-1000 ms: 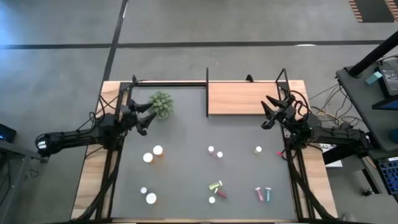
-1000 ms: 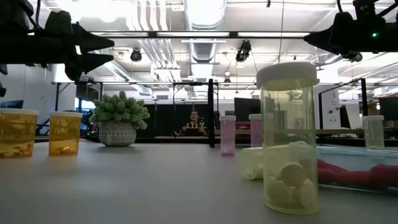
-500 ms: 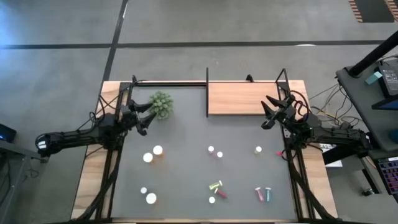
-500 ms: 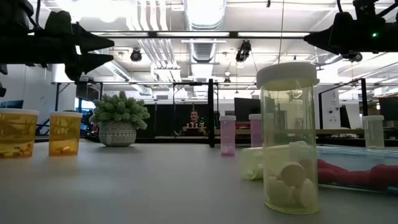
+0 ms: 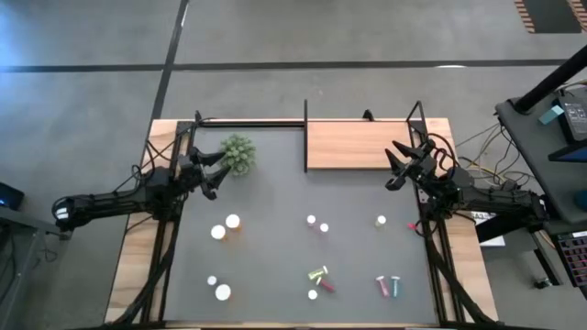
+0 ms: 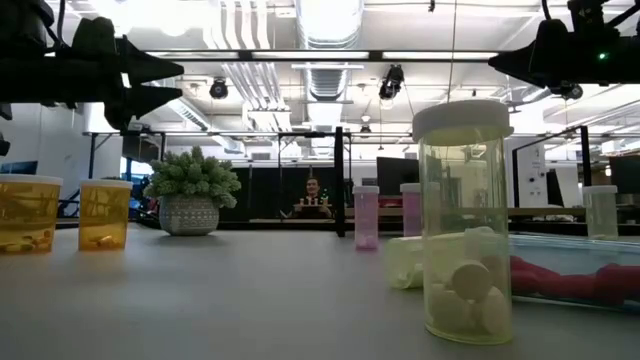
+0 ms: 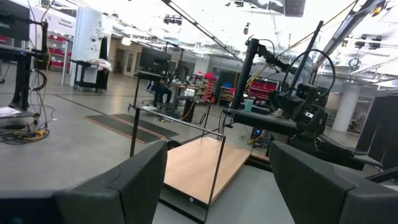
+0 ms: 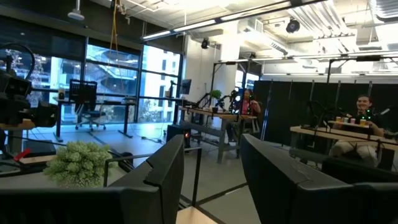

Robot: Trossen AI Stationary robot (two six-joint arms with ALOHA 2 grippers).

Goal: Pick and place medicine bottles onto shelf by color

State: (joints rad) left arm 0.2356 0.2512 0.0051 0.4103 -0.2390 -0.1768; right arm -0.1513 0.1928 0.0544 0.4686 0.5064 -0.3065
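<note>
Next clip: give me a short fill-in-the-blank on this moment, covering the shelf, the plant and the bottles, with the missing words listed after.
1. The wooden shelf holds ____ bottles at this moment.
2. The fuzzy green plant sits nearest the ____ gripper.
3. In the low view, the two bottles at the far left are ____ in colour.
4. The red bottle behind the tall yellow-green bottle is lying on its ____.

Missing words: no; left; orange; side
</note>
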